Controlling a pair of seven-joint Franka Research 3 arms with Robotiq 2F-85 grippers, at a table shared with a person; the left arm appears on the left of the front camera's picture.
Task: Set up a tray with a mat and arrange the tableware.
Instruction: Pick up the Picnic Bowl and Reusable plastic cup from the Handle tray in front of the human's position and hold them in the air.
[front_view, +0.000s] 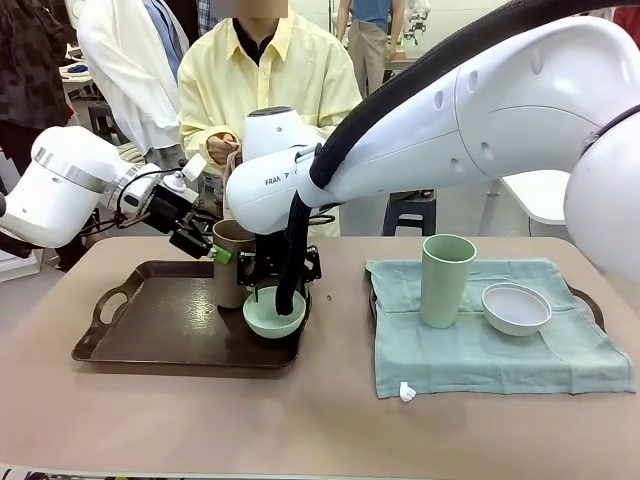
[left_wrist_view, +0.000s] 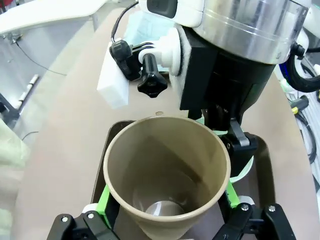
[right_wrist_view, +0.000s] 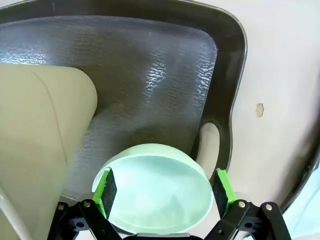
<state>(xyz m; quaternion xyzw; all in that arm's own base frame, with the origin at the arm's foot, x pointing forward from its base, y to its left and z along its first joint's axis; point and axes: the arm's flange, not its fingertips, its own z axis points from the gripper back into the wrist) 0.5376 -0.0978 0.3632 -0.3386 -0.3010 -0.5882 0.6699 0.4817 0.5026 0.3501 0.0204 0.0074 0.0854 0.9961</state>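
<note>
Over the dark tray (front_view: 150, 335), both sets of fingers hang wide apart.
Left fingers (left_wrist_view: 104, 201) straddle the tan cup (front_view: 232, 270); right fingers (right_wrist_view: 223, 186) straddle the mint bowl (front_view: 273, 316) just beside it.

Your front view is bright and evenly lit from overhead, with only soft, short shadows under the tray (front_view: 160, 325) and the mat (front_view: 470, 350). In your right wrist view the tray floor throws white glare patches, and the tan-brown cup (right_wrist_view: 35, 145), close to the lens, looks soft. Your left wrist view bows the table (left_wrist_view: 65, 130) edge.
</note>
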